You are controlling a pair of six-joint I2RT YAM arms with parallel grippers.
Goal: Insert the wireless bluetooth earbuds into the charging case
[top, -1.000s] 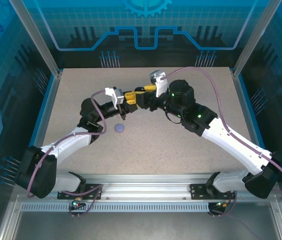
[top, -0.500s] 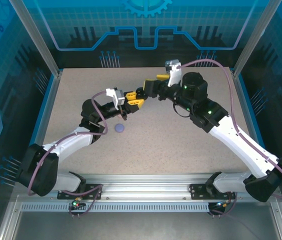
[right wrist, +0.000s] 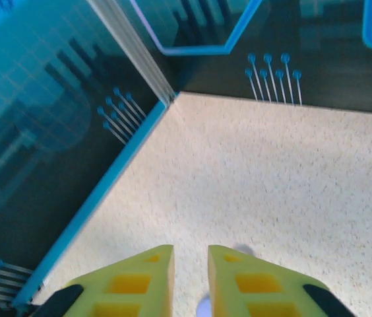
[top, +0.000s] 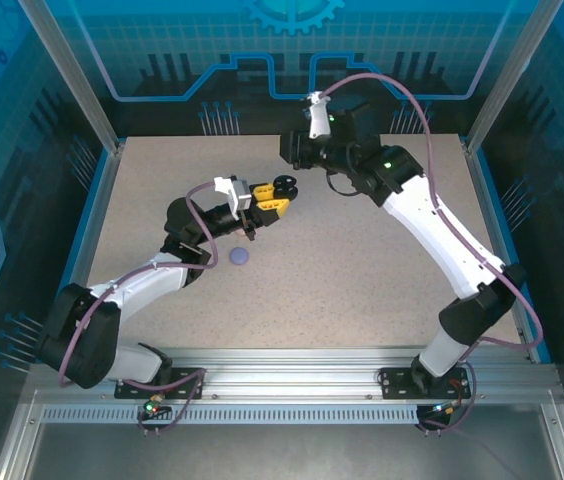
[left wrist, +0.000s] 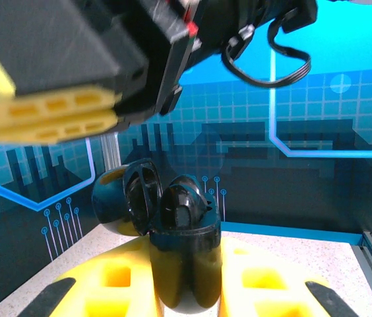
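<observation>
Case, lid open, gripped upright in left tool above table
Small lilac round object lies on table nearer, leftward; dark rounded shapes in case mouth, earbuds or not unclear; right tool, farther right, stands narrow; hold unclear.

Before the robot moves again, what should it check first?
1. Charging case gripped by the left gripper: ok, clamped between its yellow fingers.
2. Lid open: ok, swung back.
3. Sockets free for an earbud: cannot tell, the inside is dark.
4. Right gripper carrying an earbud: cannot tell, its fingers stand close together.
5. Right gripper aimed at the case: not ok, it faces bare table.
</observation>
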